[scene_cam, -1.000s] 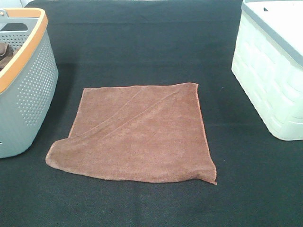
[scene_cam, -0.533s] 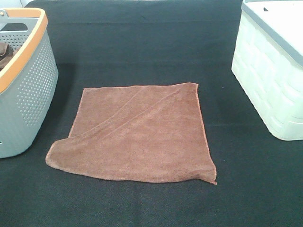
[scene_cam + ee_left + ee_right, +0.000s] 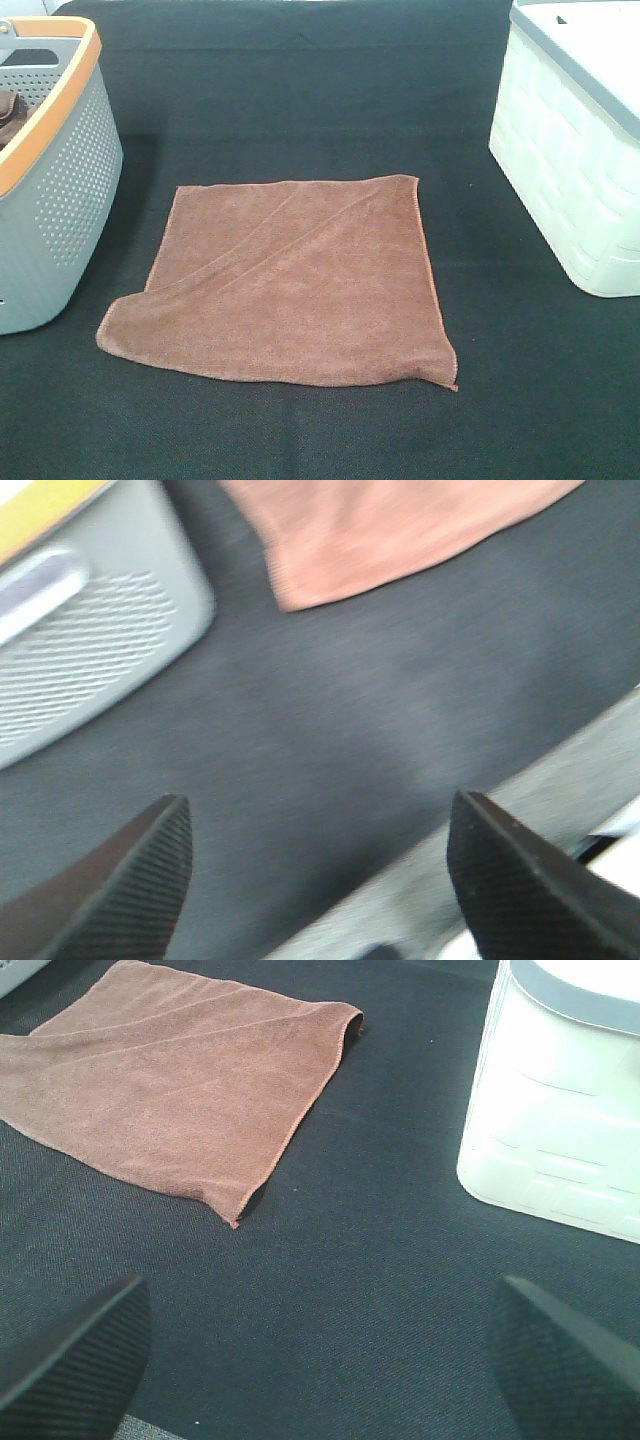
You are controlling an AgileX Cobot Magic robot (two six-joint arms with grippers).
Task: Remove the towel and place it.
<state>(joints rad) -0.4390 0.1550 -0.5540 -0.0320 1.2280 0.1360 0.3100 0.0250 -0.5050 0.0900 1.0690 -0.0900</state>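
Note:
The reddish-brown towel (image 3: 290,285) lies spread flat on the black table in the middle of the high view, with a diagonal crease and its near left corner folded. It also shows in the left wrist view (image 3: 390,530) and the right wrist view (image 3: 170,1090). Neither arm shows in the high view. My left gripper (image 3: 320,880) is open and empty over the table's near edge, well short of the towel. My right gripper (image 3: 320,1360) is open and empty, short of the towel's near right corner.
A grey perforated basket with an orange rim (image 3: 50,170) stands at the left, touching nothing, with something brown inside. A white lidded bin (image 3: 575,140) stands at the right. The black cloth table (image 3: 300,90) stretches behind the towel.

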